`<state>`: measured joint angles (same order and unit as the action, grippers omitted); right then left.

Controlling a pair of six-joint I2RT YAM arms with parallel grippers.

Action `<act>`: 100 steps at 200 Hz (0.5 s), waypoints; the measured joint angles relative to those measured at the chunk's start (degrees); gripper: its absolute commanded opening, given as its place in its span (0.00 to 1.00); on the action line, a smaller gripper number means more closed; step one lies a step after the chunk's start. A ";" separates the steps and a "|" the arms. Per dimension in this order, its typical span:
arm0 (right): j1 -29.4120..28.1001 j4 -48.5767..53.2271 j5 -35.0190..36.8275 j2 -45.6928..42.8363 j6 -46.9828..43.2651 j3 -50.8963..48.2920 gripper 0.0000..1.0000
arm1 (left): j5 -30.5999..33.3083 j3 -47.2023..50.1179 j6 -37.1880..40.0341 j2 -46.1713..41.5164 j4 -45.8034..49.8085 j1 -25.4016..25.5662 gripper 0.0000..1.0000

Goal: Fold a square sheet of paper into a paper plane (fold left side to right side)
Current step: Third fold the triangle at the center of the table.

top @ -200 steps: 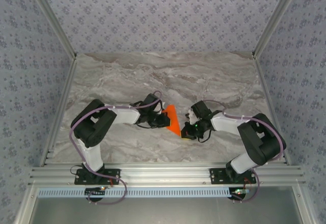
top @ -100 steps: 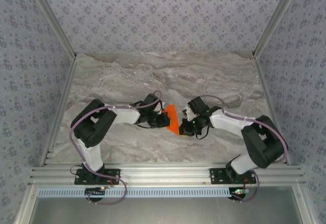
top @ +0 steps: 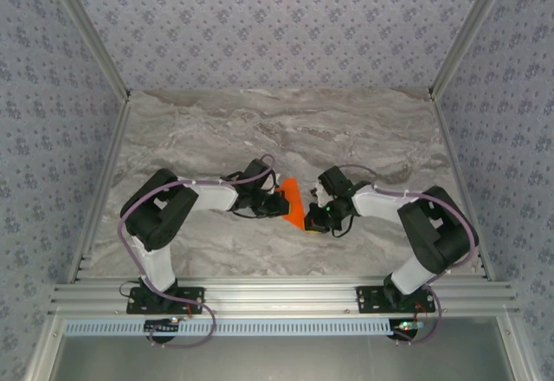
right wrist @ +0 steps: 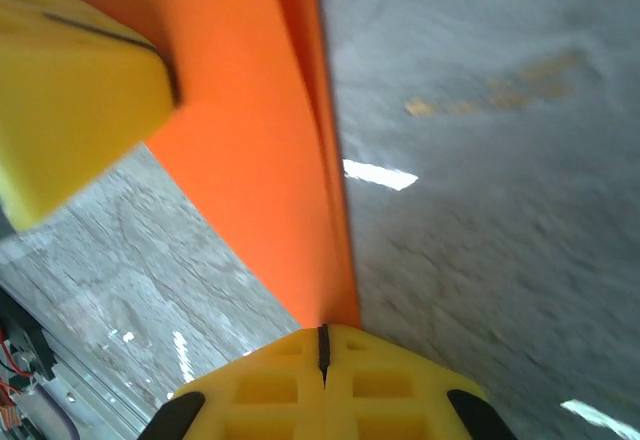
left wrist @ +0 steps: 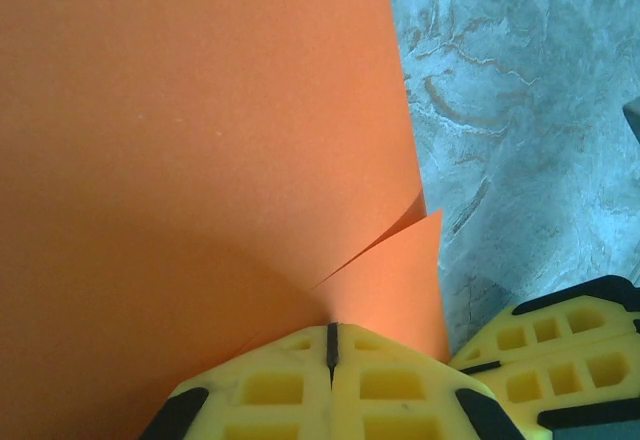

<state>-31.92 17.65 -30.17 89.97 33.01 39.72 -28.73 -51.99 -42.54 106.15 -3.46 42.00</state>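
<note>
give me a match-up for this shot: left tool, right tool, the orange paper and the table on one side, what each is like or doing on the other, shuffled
Things
1. left tool
2. right tool
3. orange paper
4. table

States
A. shut on the paper's pointed near tip
B. shut on the paper's left edge
C. grey marbled surface
D. folded in layers, held between the two arms

Pairs: 1-B, 2-A, 3-D, 4-C
</note>
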 measured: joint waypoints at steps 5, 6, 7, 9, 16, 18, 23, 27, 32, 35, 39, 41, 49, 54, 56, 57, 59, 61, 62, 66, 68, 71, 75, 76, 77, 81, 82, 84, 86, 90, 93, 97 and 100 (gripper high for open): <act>0.22 0.07 0.02 -0.61 -0.04 -0.59 0.00 | 0.02 0.00 0.00 0.00 0.00 0.00 0.02; 0.26 0.13 0.02 -0.70 -0.04 -0.66 0.00 | 0.00 0.00 0.00 0.00 0.00 0.00 0.02; 0.33 0.17 0.04 -0.87 -0.04 -0.81 0.00 | 0.00 0.00 0.00 0.00 0.00 0.00 0.02; 0.44 0.33 0.07 -1.11 -0.07 -1.05 0.00 | 0.02 0.00 0.00 0.00 0.00 0.00 0.02; 0.74 0.48 0.13 -1.77 -0.26 -1.75 0.00 | 0.00 -0.02 0.00 0.00 0.02 0.00 0.02; 0.83 0.48 0.13 -1.97 -0.26 -1.92 0.00 | 0.00 -0.04 0.00 0.00 0.07 0.00 0.02; 1.01 0.57 0.13 -2.27 -0.46 -2.19 0.00 | 0.02 -0.13 0.02 0.00 0.22 0.00 0.02; 1.11 0.61 0.15 -2.47 -0.52 -2.38 0.00 | 0.04 -0.22 0.02 0.00 0.33 0.00 0.02; 1.25 0.68 0.09 -2.56 -0.68 -2.49 0.00 | 0.09 -0.35 0.02 0.00 0.50 -0.02 0.02; 1.33 0.70 0.07 -2.56 -0.79 -2.51 0.00 | 0.09 -0.42 0.02 0.00 0.68 -0.02 0.02; 1.38 0.72 0.00 -2.56 -0.92 -2.51 0.00 | 0.20 -0.48 0.02 0.00 0.83 -0.04 0.02; 1.42 0.72 -0.02 -2.56 -0.94 -2.51 0.00 | 0.24 -0.55 0.02 0.00 0.87 -0.07 0.02; 1.49 0.76 -0.07 -2.56 -1.18 -2.54 0.00 | 0.31 -0.72 0.02 0.00 1.27 -0.13 0.02; 1.55 0.76 -0.11 -2.56 -1.36 -2.54 0.00 | 0.39 -0.87 0.02 0.00 1.55 -0.15 0.03; 1.55 0.76 -0.13 -2.56 -1.42 -2.56 0.00 | 0.46 -0.92 0.02 0.00 1.62 -0.17 0.03; 1.55 0.76 -0.13 -2.56 -1.46 -2.56 0.00 | 0.50 -0.96 0.02 0.00 1.70 -0.20 0.03; 1.55 0.76 -0.20 -2.56 -1.55 -2.56 0.00 | 0.52 -1.03 0.02 0.00 1.81 -0.22 0.03; 1.57 0.76 -0.22 -2.56 -1.60 -2.56 0.00 | 0.55 -1.11 0.02 0.00 1.99 -0.22 0.04; 1.60 0.76 -0.24 -2.56 -1.70 -2.58 0.00 | 0.57 -1.16 0.02 0.00 2.03 -0.24 0.04; 1.60 0.76 -0.24 -2.58 -1.90 -2.58 0.00 | 0.72 -1.31 0.02 0.00 2.25 -0.26 0.05; 1.60 0.76 -0.26 -2.58 -2.01 -2.58 0.00 | 0.81 -1.42 0.02 0.00 2.45 -0.28 0.05; 1.60 0.79 -0.24 -2.60 -2.16 -2.58 0.00 | 0.94 -1.55 0.02 0.00 2.69 -0.33 0.06; 1.60 0.83 -0.24 -2.62 -2.32 -2.58 0.00 | 1.14 -1.81 0.04 0.00 3.06 -0.37 0.06; 1.60 0.85 -0.24 -2.64 -2.43 -2.58 0.00 | 1.18 -1.86 0.02 -0.02 3.17 -0.37 0.07; 1.60 0.87 -0.22 -2.67 -2.45 -2.58 0.00 | 1.20 -1.90 0.02 -0.02 3.28 -0.37 0.07; 1.62 1.05 -0.20 -2.75 -2.64 -2.58 0.00 | 1.42 -2.16 0.09 -0.02 3.72 -0.42 0.08; 1.64 1.09 -0.17 -2.78 -2.67 -2.58 0.00 | 1.51 -2.21 0.11 -0.04 3.76 -0.42 0.08; 1.68 1.25 -0.17 -2.82 -2.75 -2.58 0.00 | 1.64 -2.36 0.11 -0.04 4.09 -0.44 0.09; 1.70 1.33 -0.11 -2.89 -2.89 -2.58 0.00 | 1.81 -2.49 0.17 -0.07 4.35 -0.48 0.10; 1.81 1.64 -0.02 -2.99 -3.06 -2.58 0.00 | 2.19 -2.80 0.42 -0.17 5.05 -0.55 0.11; 1.90 1.97 0.00 -3.10 -3.23 -2.58 0.00 | 2.38 -2.99 0.50 -0.24 5.44 -0.61 0.12; 1.99 2.21 0.00 -3.17 -3.52 -2.58 0.00 | 2.67 -3.23 0.72 -0.46 6.10 -0.68 0.14; 2.10 2.49 0.02 -3.21 -3.69 -2.56 0.00 | 2.84 -3.45 0.79 -0.66 6.64 -0.76 0.15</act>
<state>-29.82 20.14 -30.15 86.76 29.32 37.17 -25.89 -55.44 -41.76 105.49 3.18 41.23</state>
